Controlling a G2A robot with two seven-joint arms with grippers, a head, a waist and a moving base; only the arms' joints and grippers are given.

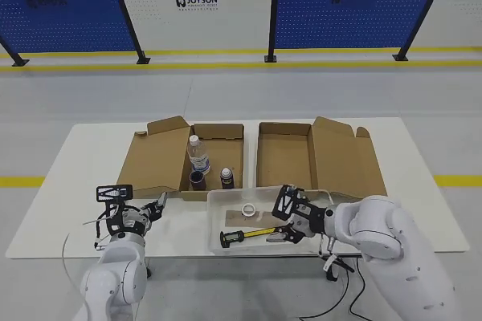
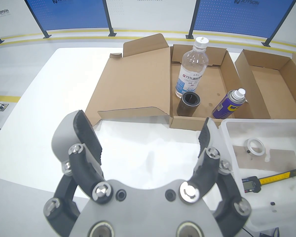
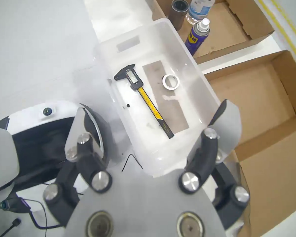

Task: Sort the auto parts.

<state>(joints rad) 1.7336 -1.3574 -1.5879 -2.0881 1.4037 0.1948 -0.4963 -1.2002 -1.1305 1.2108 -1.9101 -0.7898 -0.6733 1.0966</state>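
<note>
White table [image 1: 72, 201], caliper [image 3: 143, 94] near right end effector [image 3: 154, 113]

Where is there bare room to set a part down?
Free: inside the right brown cardboard box, and the white table left of the left cardboard box. Crowded: that box's near end, with clear plastic bottle, black cylinder, blue spray can.

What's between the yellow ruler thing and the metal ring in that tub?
Only tub floor with a grey patch; the caliper and ring lie apart. The right wrist view shows it.
</note>
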